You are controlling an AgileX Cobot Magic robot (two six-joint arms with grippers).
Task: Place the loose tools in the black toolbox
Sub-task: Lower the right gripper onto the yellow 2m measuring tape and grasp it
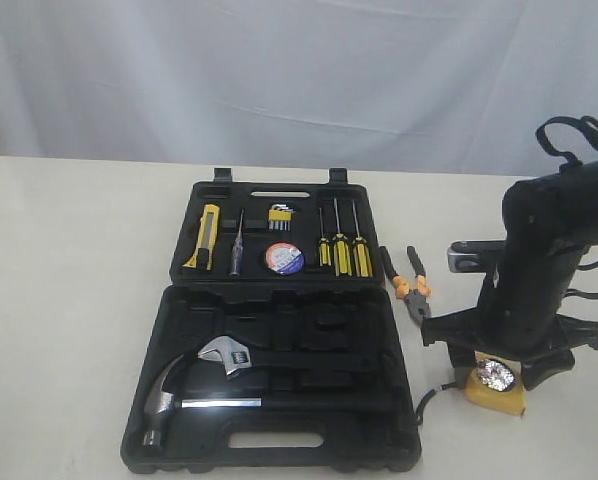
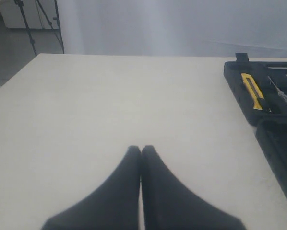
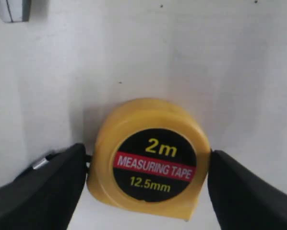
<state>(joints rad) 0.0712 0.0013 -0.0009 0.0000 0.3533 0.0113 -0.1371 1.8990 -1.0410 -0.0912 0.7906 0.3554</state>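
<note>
Right end effector point(image 3: 147, 156) pinching yellow tape measure point(image 1: 497, 386) by both sides, tape sitting on bench point(image 1: 69, 300) at 4 o'clock of black toolbox point(image 1: 399, 405). Left end effector point(image 2: 141, 149) pressed together, hovering over bench.

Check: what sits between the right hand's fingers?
The yellow plastic "2m" tape measure, lying flat on the pale table. The right hand's black fingers sit against its two sides. The right wrist view shows it.

Left hand point(image 2: 141, 149), fingers pressed together; right hand point(image 3: 148, 165) downward, fingers wide against both sides of the tape measure point(image 3: 150, 120)
</note>
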